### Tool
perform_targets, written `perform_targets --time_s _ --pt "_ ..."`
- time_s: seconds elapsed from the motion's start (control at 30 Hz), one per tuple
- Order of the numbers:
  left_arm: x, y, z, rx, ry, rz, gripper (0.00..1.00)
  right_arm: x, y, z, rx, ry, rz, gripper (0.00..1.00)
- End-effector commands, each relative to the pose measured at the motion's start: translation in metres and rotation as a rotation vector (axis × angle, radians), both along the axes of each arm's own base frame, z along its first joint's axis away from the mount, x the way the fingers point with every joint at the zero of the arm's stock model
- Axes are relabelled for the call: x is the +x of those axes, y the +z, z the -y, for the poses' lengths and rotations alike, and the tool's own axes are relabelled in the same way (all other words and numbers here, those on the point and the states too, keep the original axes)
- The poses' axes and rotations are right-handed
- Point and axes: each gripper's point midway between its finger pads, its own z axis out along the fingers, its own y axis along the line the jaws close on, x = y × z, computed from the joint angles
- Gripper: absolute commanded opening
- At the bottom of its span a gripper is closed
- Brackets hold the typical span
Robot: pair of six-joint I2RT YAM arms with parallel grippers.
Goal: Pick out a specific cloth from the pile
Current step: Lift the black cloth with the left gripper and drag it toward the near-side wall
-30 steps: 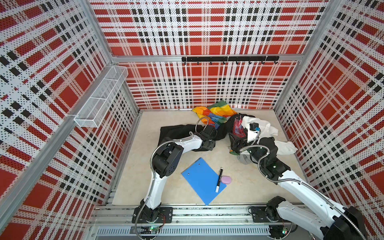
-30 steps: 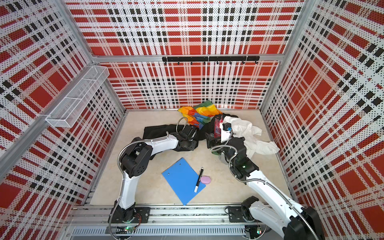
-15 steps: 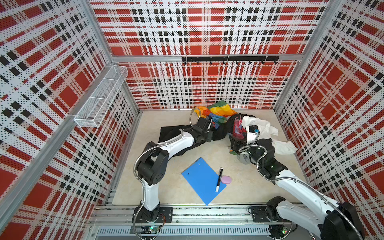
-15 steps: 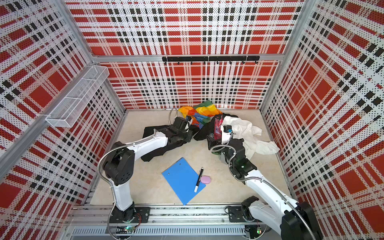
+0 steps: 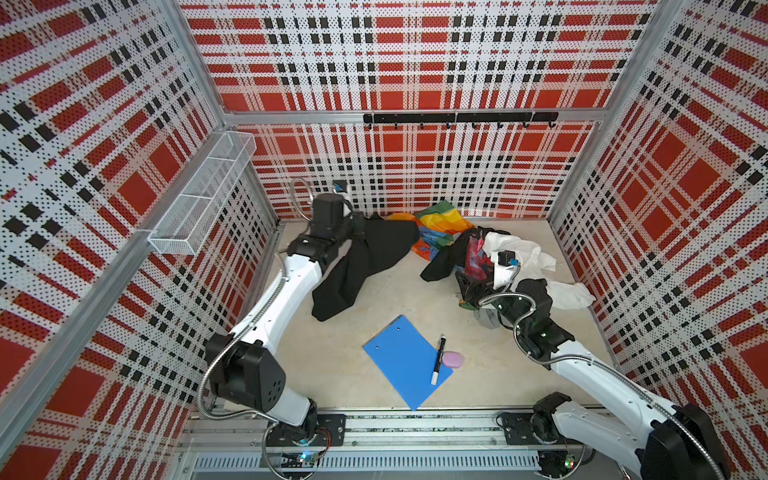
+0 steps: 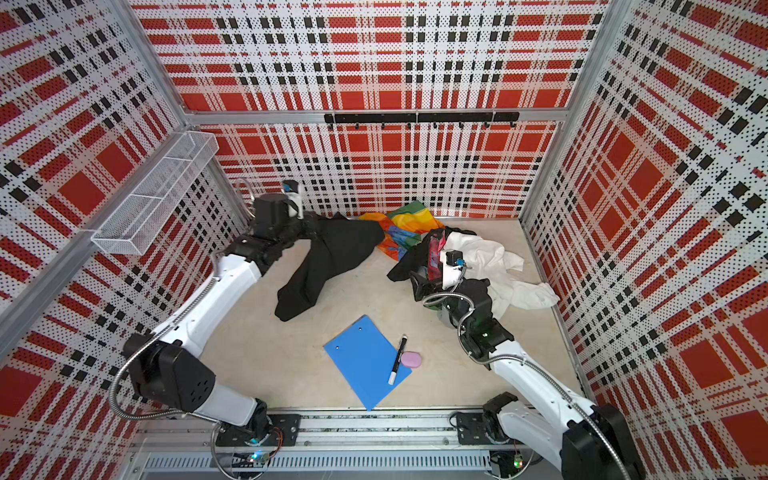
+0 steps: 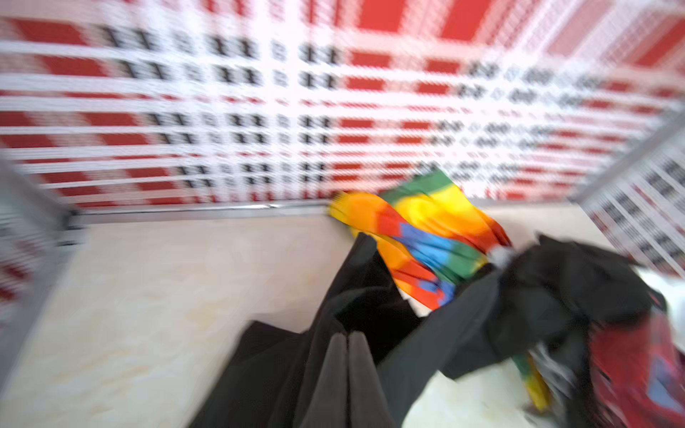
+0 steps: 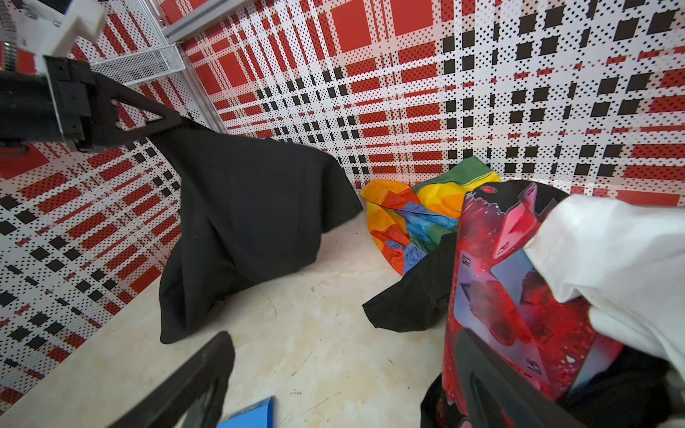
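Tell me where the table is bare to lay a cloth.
Bare: between the large plain black fabric sheet and the flat blue clipboard; between that sheet and the heap of mixed fabrics. Crowded: the heap's corner.

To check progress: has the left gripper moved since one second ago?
Yes. The left gripper, shut on the cloth, has moved left and toward the back wall, farther from the blue clipboard, pulling the cloth with it.

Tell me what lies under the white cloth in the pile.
The red-patterned piece and a black garment stick out from beneath the white cloth; anything deeper is covered.
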Motion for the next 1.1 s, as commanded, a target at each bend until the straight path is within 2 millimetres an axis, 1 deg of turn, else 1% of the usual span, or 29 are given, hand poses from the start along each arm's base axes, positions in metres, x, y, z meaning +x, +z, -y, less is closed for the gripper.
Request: perform_targets --time_s 0.0,0.1,0.17,0.23,0.27,0.4,0.5,0.57,0.6,0.67,0.73,0.8,0.87,1.0,1.07 --pt "-0.013 0.031 -0.051 -0.005 0.120 0.043 0.00 -0.004 0.019 -0.003 0.041 0.031 0.063 1.00" --pt "-0.019 0.053 -0.083 -0.004 0.167 0.078 0.00 -0.006 0.021 -0.007 0.053 0.057 0.069 1.00" --pt "-0.022 0.074 -0.098 -0.011 0.180 0.113 0.00 -0.006 0.020 -0.009 0.055 0.064 0.063 1.00" --pt "-0.024 0.100 -0.106 -0.033 0.185 0.179 0.00 -0.005 0.018 -0.010 0.056 0.068 0.056 1.00" --pt "-0.026 0.116 -0.110 -0.054 0.192 0.227 0.00 -0.005 0.016 -0.010 0.058 0.069 0.053 1.00" --pt "-0.033 0.169 -0.115 -0.131 0.180 0.391 0.00 -0.004 0.014 -0.011 0.056 0.069 0.046 1.00" --pt "-0.037 0.200 -0.120 -0.147 0.184 0.475 0.00 -0.004 0.014 -0.008 0.052 0.055 0.049 1.00" --pt "-0.038 0.217 -0.121 -0.145 0.170 0.523 0.00 -0.004 0.014 -0.007 0.052 0.052 0.051 1.00" --pt "-0.036 0.222 -0.121 -0.149 0.164 0.535 0.00 -0.004 0.014 -0.008 0.053 0.053 0.049 1.00" --pt "-0.028 0.229 -0.121 -0.159 0.141 0.541 0.00 -0.004 0.013 -0.009 0.054 0.061 0.046 1.00" --pt "-0.018 0.232 -0.118 -0.157 0.118 0.533 0.00 -0.004 0.012 -0.010 0.055 0.062 0.044 1.00" --pt "-0.010 0.228 -0.116 -0.161 0.112 0.522 0.00 -0.004 0.012 -0.009 0.053 0.058 0.043 1.00" --pt "-0.005 0.222 -0.112 -0.165 0.103 0.522 0.00 -0.004 0.013 -0.008 0.051 0.055 0.046 1.00" --pt "0.006 0.197 -0.097 -0.175 0.055 0.479 0.00 -0.004 0.012 -0.008 0.047 0.052 0.043 1.00" --pt "0.006 0.182 -0.098 -0.128 0.093 0.441 0.00 -0.004 0.012 -0.008 0.047 0.052 0.043 1.00"
